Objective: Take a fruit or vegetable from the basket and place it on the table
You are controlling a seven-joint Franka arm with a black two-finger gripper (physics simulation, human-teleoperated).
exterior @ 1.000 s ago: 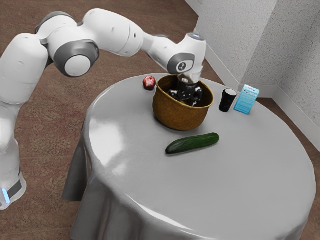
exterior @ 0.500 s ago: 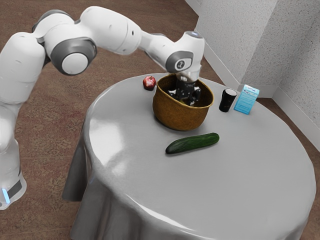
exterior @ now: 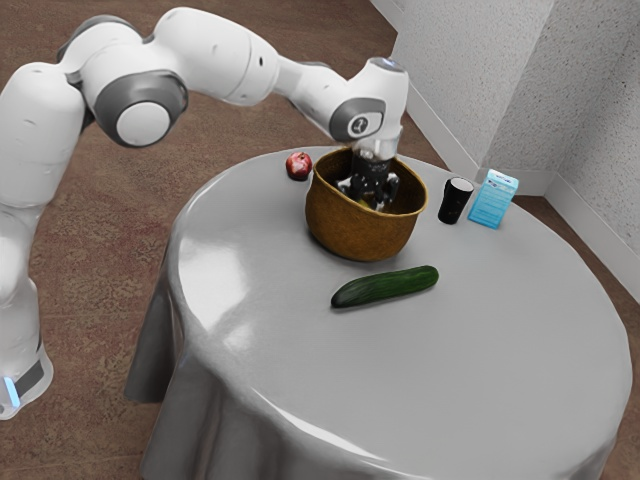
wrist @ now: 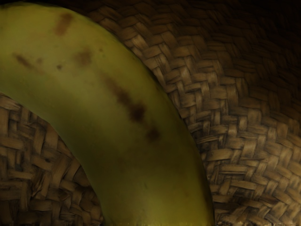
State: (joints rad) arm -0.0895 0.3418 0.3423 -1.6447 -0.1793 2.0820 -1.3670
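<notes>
Curving inside the basket (exterior: 358, 232), a brown-spotted yellow-green banana (wrist: 117, 132)

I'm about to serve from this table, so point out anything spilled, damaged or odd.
The banana in the basket has brown blotches on its yellow-green skin, perhaps bruises or ripening marks. Otherwise nothing stands out: I see no spill on the table, and the cucumber looks unmarked.

Likely a home dining room, round clothed table (exterior: 480, 360), brown carpet (exterior: 100, 235), pale walls (exterior: 475, 75)
</notes>
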